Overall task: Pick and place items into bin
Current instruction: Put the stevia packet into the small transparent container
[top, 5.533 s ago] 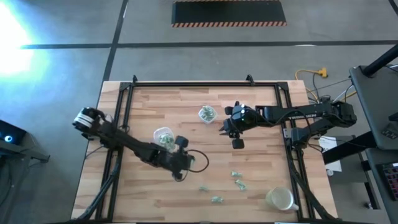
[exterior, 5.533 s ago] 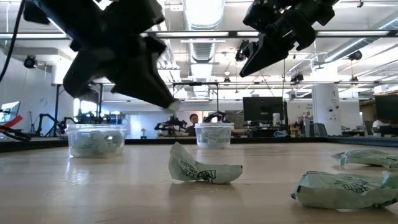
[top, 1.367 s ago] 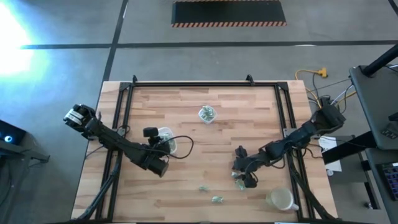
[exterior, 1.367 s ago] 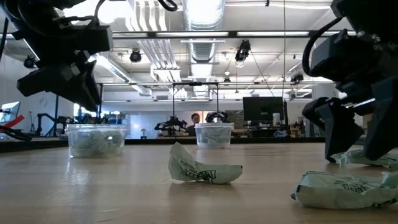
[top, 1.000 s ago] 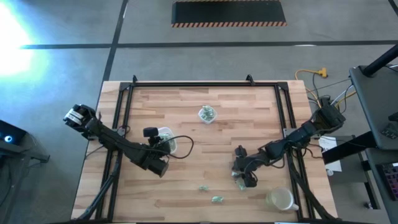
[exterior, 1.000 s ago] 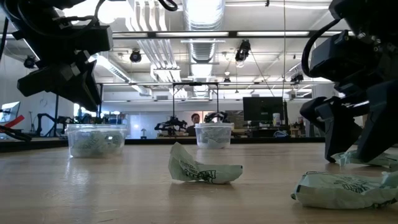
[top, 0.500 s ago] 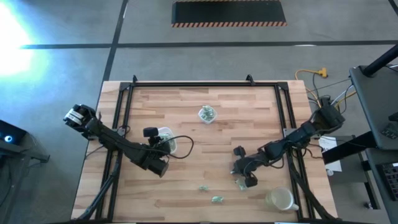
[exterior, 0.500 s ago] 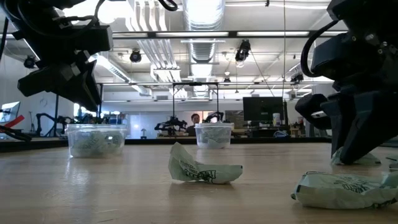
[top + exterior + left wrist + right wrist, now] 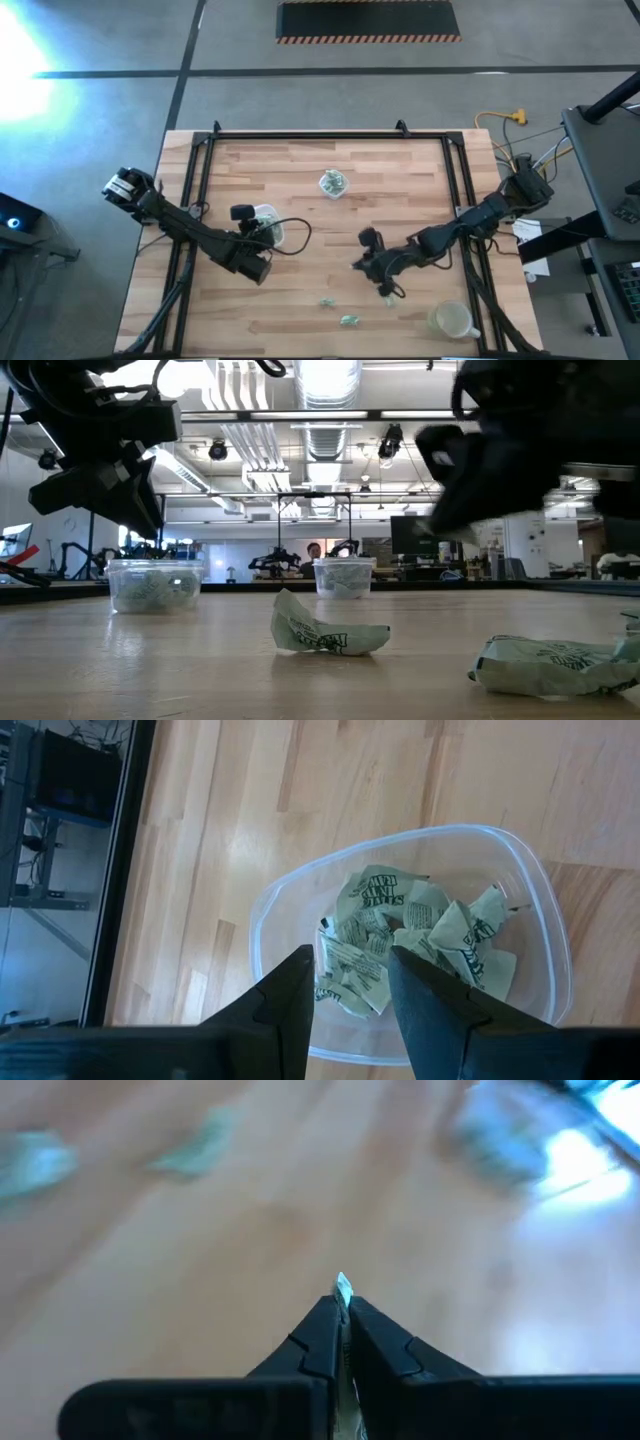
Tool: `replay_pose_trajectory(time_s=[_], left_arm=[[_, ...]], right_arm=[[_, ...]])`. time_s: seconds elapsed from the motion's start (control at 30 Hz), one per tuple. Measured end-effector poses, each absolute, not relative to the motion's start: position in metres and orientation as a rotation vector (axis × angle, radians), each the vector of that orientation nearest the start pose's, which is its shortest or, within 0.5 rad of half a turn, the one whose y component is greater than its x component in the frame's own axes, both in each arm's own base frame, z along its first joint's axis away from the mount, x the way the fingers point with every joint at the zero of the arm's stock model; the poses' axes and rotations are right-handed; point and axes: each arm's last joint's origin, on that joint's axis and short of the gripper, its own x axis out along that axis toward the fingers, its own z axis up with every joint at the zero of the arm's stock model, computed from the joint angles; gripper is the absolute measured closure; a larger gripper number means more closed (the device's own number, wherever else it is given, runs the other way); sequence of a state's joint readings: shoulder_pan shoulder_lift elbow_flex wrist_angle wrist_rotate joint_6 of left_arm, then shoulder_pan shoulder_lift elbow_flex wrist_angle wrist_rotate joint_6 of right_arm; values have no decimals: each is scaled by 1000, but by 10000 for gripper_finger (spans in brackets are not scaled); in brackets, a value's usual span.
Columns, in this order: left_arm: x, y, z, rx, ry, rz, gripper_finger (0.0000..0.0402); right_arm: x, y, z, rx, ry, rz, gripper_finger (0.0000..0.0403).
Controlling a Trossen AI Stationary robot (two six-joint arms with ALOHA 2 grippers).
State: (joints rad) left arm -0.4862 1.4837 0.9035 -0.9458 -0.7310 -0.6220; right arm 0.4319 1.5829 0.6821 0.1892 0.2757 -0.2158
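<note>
High view. The bench (image 9: 300, 190) is carrying three clear containers: one with wrapped pieces by the left arm (image 9: 264, 216), a small one near the far middle (image 9: 332, 183), and a pale one at the near right corner (image 9: 450, 320). The left tool (image 9: 252, 268) is hanging just beside the first container. The right tool (image 9: 362, 262) is reaching in over the middle of the bench. Three loose items are lying on the wood near the front edge (image 9: 327, 302) (image 9: 349, 320).

Low view. A crumpled item (image 9: 325, 628) is sitting in the foreground middle, another (image 9: 555, 663) at the near right. Two containers are standing behind them, left (image 9: 155, 584) and centre (image 9: 345, 576). The left arm is showing dark above the left container, the right arm blurred at the upper right.

Left wrist view. The left tool (image 9: 346, 985) is hovering with its fingers (image 9: 290, 990) parted and gripping nothing, directly over the container of green-and-white items (image 9: 420, 930).

Right wrist view. The right tool (image 9: 341, 1312) is pinching closed on a thin pale sliver (image 9: 343, 1288), probably one of the items, though the blurred view is leaving that unsure.
</note>
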Motion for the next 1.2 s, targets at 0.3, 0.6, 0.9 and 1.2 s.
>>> replay_pose_trajectory(time_s=[0.3, 0.6, 0.9, 1.2], left_arm=[[220, -95, 193, 335, 1097, 550, 287], [220, -95, 193, 335, 1097, 550, 287], [221, -95, 193, 346, 1093, 550, 287], [221, -95, 193, 346, 1093, 550, 287]], right_arm=[[314, 67, 191, -556, 566, -64, 388], [325, -37, 199, -360, 595, -276, 388], [325, -104, 178, -156, 537, -175, 388], [339, -116, 153, -166, 546, -158, 388]])
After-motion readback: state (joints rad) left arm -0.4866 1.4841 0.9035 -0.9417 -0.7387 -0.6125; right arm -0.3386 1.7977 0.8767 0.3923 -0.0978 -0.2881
